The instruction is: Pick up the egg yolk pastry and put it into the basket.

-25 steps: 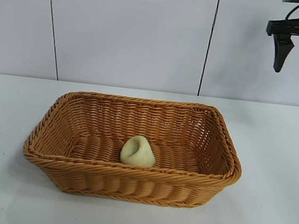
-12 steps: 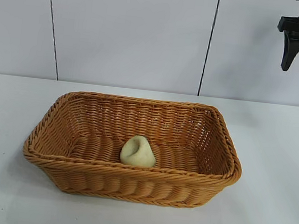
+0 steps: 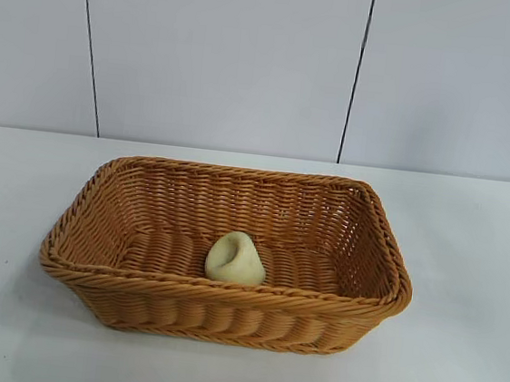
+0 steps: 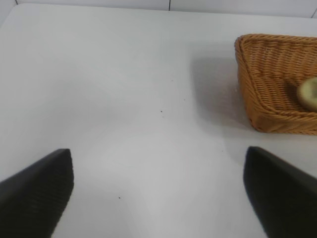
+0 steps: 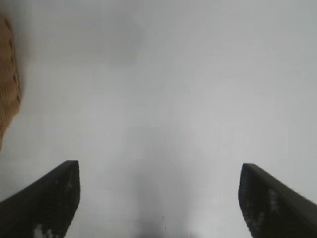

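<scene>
right gripper (image 5: 158, 198) spread wide, empty, over bare table beside basket (image 3: 223, 320) | left gripper (image 4: 158, 193) spread, parked apart | egg yolk pastry (image 3: 235, 259) lay on basket floor near front wall | task judged done

The basket (image 3: 224, 311) is woven wicker, orange-brown with a slight sheen, ribbed and rough, its rim braided. The egg yolk pastry (image 3: 235, 259) looks soft, smooth and matt, pale yellow-cream. The table (image 3: 475, 269) is a smooth, matt white surface. The fingers (image 4: 39, 191) of the left tool are black with a fine ribbed texture; those of the right tool (image 5: 44, 198) are dull black, scuffed with pale marks.
</scene>
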{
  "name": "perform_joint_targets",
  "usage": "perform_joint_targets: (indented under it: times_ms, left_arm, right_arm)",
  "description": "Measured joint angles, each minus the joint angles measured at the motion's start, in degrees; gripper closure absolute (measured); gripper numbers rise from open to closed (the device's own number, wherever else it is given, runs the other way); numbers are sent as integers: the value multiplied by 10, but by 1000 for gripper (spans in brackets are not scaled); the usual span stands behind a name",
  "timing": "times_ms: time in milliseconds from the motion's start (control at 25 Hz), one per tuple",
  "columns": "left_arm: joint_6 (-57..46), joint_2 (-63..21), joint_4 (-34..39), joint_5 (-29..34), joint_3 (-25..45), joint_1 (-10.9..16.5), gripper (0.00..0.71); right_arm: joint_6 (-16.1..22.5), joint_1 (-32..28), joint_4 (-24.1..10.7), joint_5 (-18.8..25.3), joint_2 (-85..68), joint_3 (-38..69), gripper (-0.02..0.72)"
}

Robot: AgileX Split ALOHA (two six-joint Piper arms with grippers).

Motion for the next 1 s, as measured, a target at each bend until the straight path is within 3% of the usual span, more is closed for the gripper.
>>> perform_joint_targets:
  times_ms: [160, 480, 1000]
  left_arm:
    - [0, 0, 0, 0, 0, 0, 37]
    - [0, 0, 0, 0, 0, 0, 37]
    - [0, 0, 0, 0, 0, 0, 37]
  right_arm:
    - [-15, 0, 0, -57, -145, 103, 77]
    - [-16, 0, -1, -51, -375, 137, 77]
    - [-16, 0, 0, -51, -509, 138, 77]
